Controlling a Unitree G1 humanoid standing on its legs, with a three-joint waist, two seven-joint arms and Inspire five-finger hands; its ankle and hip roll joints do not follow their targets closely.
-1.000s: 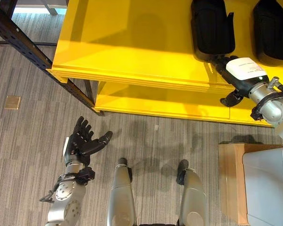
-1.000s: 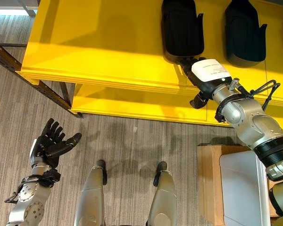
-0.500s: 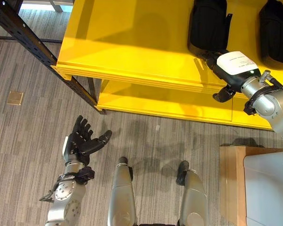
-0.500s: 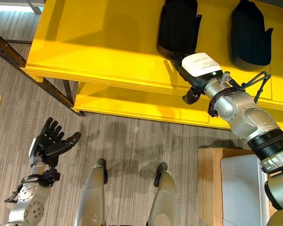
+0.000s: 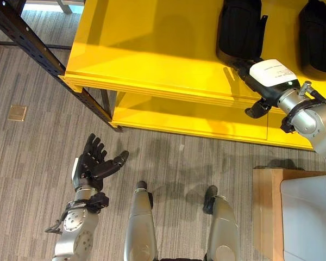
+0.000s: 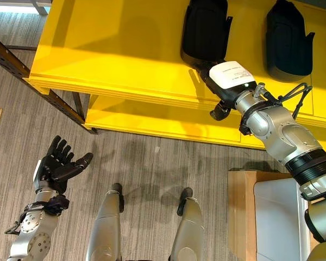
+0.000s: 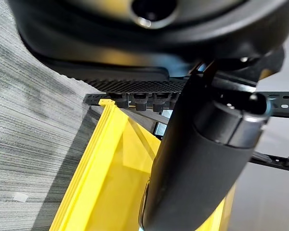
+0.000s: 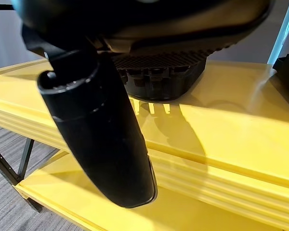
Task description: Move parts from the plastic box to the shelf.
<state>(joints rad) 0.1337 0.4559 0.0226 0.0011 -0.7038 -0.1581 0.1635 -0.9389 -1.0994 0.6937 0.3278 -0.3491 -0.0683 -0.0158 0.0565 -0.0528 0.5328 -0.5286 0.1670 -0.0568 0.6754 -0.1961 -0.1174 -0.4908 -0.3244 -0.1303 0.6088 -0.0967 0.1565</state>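
Shifting a little, the right robot hand (image 6: pixel 224 81) touches the black part (image 6: pixel 205 30) with straight fingers, as before.

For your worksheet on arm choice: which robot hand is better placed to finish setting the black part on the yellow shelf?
The right robot hand. It is already at the near end of the black part on the yellow shelf. The left robot hand hangs open over the floor, away from the shelf.

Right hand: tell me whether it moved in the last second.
Yes. The right hand shifted a little, still at the near end of the left black part.
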